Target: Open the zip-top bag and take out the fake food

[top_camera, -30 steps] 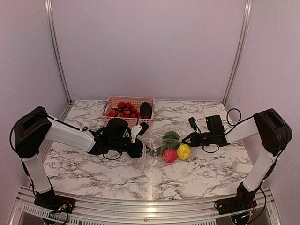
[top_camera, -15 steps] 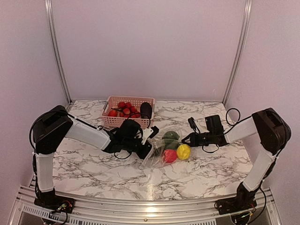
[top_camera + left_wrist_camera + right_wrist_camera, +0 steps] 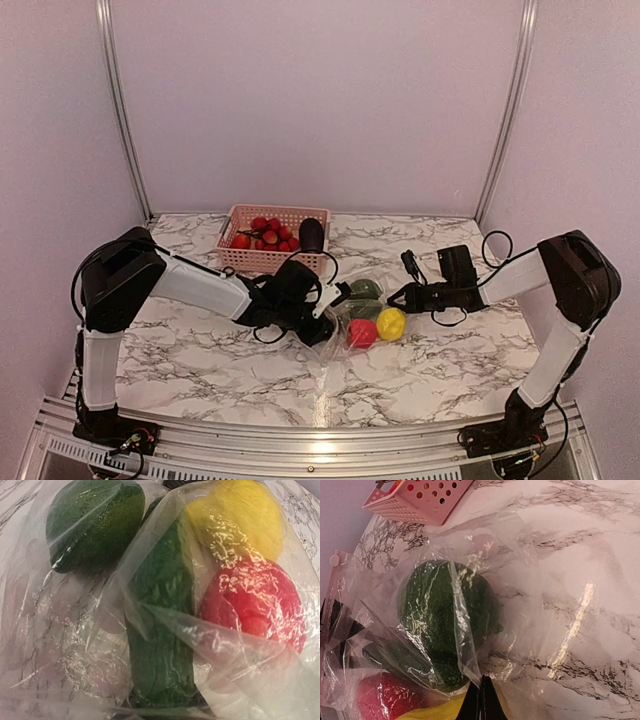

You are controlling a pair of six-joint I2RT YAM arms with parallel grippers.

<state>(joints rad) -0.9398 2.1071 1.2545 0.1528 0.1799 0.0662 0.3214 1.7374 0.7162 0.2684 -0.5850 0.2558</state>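
Top external view, with both wrist views: the left gripper is seen pressed into the near-left end of the zip-top bag; its jaws are a little apart, though its own fingers are seen only faintly in the left wrist view, behind film. The right gripper is closed, a fold of the bag's far-right edge being pinched between its dark fingertips, as shown in the right wrist view. The bag lies at mid-table between the two grippers; four pieces of fake food are enclosed: a yellow lemon, a red piece, a green cucumber and a round green piece.

Compared with one second ago, the left arm has been carried rightward to the bag and the bag's left end has been crowded inward; the right arm is unchanged.

Only the left wrist view shows the cucumber lying between the round green piece and the lemon-and-red pair; only the right wrist view shows the zip strip; only the top view shows the pink basket behind to be holding a red cluster and a purple eggplant.
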